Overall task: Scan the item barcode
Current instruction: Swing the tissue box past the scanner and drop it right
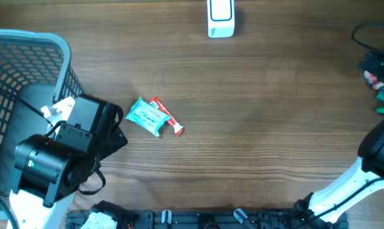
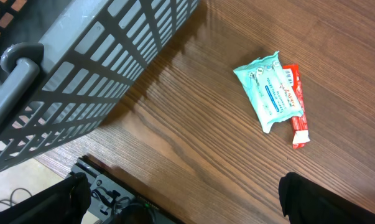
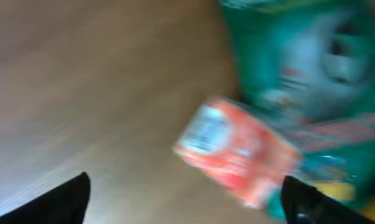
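Observation:
A teal wipes packet (image 1: 147,116) lies mid-table, overlapping a red tube (image 1: 168,117); the left wrist view shows the same packet (image 2: 269,90) and tube (image 2: 295,106). The white barcode scanner (image 1: 220,17) stands at the far edge. My left gripper (image 2: 187,208) hovers open and empty near the table's front-left, short of the packet, its black fingertips (image 2: 311,199) far apart. My right gripper (image 3: 187,199) is open over a blurred red packet (image 3: 237,152) and green packets (image 3: 311,68), holding nothing.
A grey slatted basket (image 1: 26,83) fills the left side, close behind the left arm (image 1: 58,152). Small red and green items (image 1: 377,86) and a black cable (image 1: 367,32) sit at the right edge. The right arm (image 1: 370,165) enters from the lower right.

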Robot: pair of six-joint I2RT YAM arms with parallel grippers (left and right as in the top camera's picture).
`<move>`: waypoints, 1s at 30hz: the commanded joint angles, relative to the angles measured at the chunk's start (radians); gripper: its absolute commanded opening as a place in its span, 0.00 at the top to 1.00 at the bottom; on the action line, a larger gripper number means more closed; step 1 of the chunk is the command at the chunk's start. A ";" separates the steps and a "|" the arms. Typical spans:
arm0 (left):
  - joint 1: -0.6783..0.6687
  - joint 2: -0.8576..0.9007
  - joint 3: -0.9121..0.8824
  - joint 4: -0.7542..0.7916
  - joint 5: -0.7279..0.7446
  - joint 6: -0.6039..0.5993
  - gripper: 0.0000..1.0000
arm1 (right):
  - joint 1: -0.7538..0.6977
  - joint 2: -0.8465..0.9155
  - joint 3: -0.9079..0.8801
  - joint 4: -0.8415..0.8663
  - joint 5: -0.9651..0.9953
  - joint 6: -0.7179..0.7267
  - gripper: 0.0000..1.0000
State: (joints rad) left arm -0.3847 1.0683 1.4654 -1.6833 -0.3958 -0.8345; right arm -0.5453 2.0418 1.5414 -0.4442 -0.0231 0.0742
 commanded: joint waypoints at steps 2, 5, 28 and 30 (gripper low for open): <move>-0.002 -0.002 0.003 -0.001 -0.013 0.013 0.00 | 0.092 -0.142 0.000 0.021 -0.400 0.127 0.00; -0.002 -0.002 0.003 -0.001 -0.014 0.013 0.00 | 0.196 -0.168 -0.001 -0.039 -0.689 0.225 0.00; -0.002 -0.002 0.003 -0.001 -0.013 0.013 0.00 | 1.329 -0.068 -0.289 -0.021 -0.157 0.990 0.96; -0.002 -0.002 0.003 -0.001 -0.013 0.013 0.00 | 1.329 -0.043 -0.289 0.008 -0.157 1.036 0.96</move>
State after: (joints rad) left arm -0.3847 1.0683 1.4654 -1.6836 -0.3958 -0.8345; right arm 0.7856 1.9507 1.2613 -0.4622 -0.2073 0.9684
